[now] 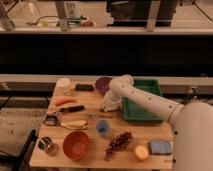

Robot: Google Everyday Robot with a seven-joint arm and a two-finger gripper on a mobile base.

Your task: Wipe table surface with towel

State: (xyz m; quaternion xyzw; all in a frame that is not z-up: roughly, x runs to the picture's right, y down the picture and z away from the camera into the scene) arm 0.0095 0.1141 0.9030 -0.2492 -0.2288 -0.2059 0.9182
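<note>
The table surface (90, 132) is a pale wooden top covered with small items. My white arm reaches in from the lower right, bends above the purple bowl (102, 84) and points down to the table's middle. There my gripper (108, 103) is shut on the towel (105, 107), a small pale cloth bunched under it and resting on the wood just left of the green tray (145, 114).
Around the gripper lie a fork (95, 116), blue cup (102, 127), knife (71, 108), carrot (65, 101) and banana (75, 124). Nearer the front are a red bowl (76, 144), grapes (119, 142), an orange (141, 152) and a blue sponge (160, 147).
</note>
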